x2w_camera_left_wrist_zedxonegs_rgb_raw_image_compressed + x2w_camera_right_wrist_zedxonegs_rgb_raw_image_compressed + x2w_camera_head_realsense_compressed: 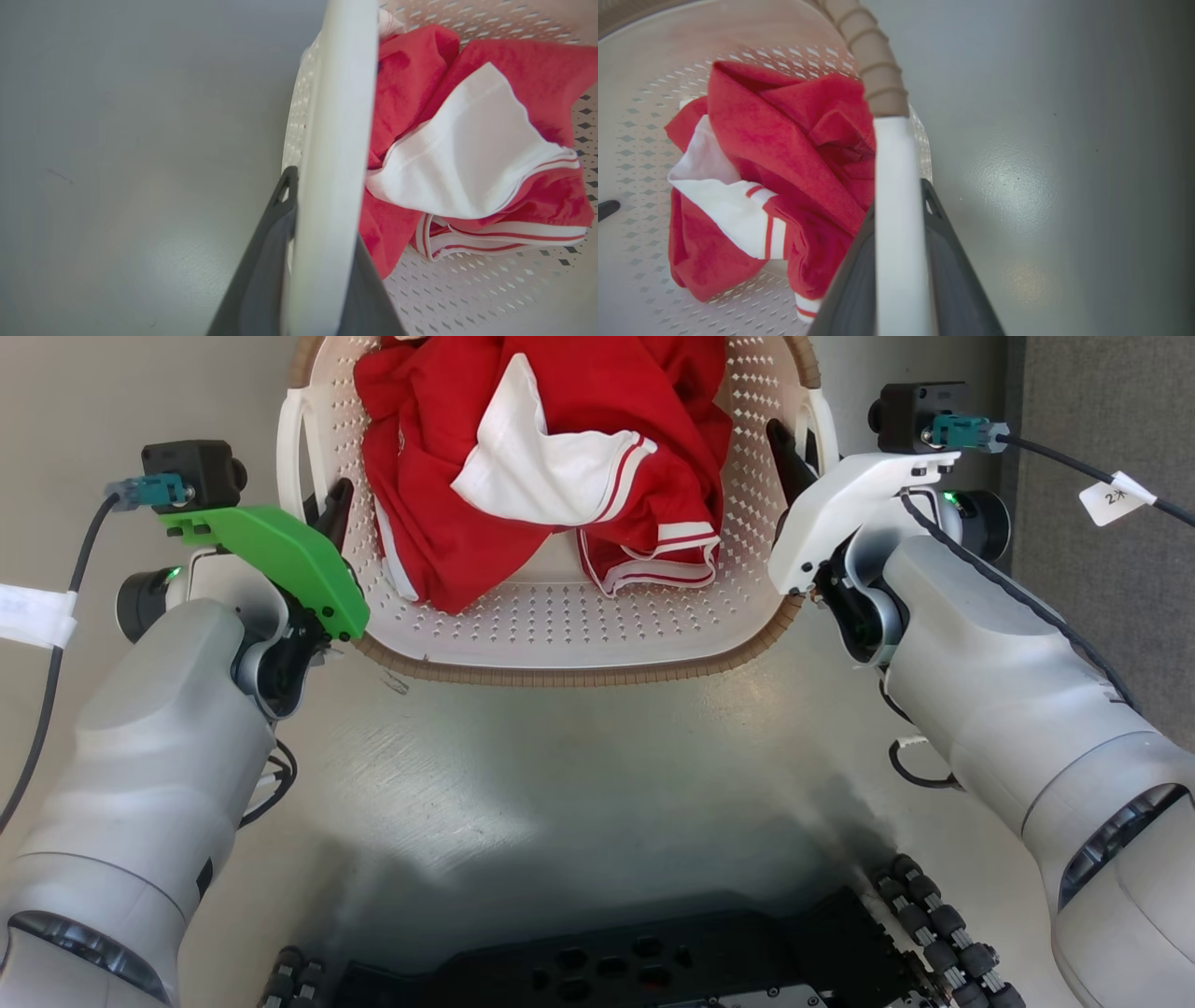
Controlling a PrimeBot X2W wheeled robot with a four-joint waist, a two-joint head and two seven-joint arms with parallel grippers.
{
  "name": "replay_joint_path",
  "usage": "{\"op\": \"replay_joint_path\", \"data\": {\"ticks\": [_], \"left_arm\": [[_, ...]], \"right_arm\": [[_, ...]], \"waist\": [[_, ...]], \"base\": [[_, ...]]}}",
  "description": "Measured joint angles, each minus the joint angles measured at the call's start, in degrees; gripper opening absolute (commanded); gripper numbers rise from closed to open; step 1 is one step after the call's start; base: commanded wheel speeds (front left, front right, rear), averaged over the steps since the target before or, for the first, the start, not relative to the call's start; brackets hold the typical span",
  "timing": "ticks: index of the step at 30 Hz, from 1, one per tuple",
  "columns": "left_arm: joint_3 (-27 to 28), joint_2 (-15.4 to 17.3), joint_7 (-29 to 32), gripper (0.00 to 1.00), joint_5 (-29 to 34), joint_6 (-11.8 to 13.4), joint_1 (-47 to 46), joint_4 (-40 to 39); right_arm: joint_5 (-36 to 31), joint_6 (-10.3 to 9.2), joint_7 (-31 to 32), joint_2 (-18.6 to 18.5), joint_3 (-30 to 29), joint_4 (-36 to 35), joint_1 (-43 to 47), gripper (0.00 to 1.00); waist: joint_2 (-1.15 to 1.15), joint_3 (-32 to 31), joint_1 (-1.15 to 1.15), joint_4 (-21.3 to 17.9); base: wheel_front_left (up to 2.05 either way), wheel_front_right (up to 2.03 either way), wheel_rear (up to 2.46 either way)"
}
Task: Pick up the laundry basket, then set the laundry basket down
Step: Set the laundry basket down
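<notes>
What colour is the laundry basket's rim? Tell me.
Brown and ribbed, like weave. The laundry basket's rim shows best in the head view.

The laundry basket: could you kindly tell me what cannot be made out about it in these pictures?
- Head view: the laundry basket's far end is cut off by the top edge.
- All views: the basket floor beneath the red-and-white garment is hidden by the cloth.
- Wrist views: the handles, close to the lens, cover the inner faces of the left gripper and right gripper.
</notes>
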Motion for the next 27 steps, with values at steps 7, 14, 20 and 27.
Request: {"op": "replay_joint_path", "data": {"ticks": [7,14,20,27], "left_arm": [[-0.2,0.0,-0.4,0.00,0.0,0.0,-0.6,-0.6],[-0.7,0.1,-0.9,0.00,0.0,0.0,-1.1,-1.0],[-1.4,0.1,-0.7,1.00,-0.6,0.0,-1.1,-1.3],[-1.6,0.0,-0.7,1.00,-1.0,0.0,-1.1,-1.5]], "right_arm": [[0.0,-0.10,-0.1,0.0,-0.2,0.5,-0.5,0.00],[0.0,-0.48,-0.2,0.0,-0.5,0.5,-0.6,0.00],[-0.1,-0.48,-0.4,0.3,-0.5,0.6,-0.6,1.00],[-0.1,-0.52,-0.4,0.6,-0.5,0.7,-0.6,1.00]], "waist": [[0.00,0.6,0.00,-0.1],[0.00,1.0,0.00,-0.2],[0.00,1.0,0.00,-0.3],[0.00,0.5,0.00,-0.4]], "base": [[0.00,0.00,0.00],[0.00,0.00,0.00],[0.00,0.00,0.00],[0.00,0.00,0.00]]}}
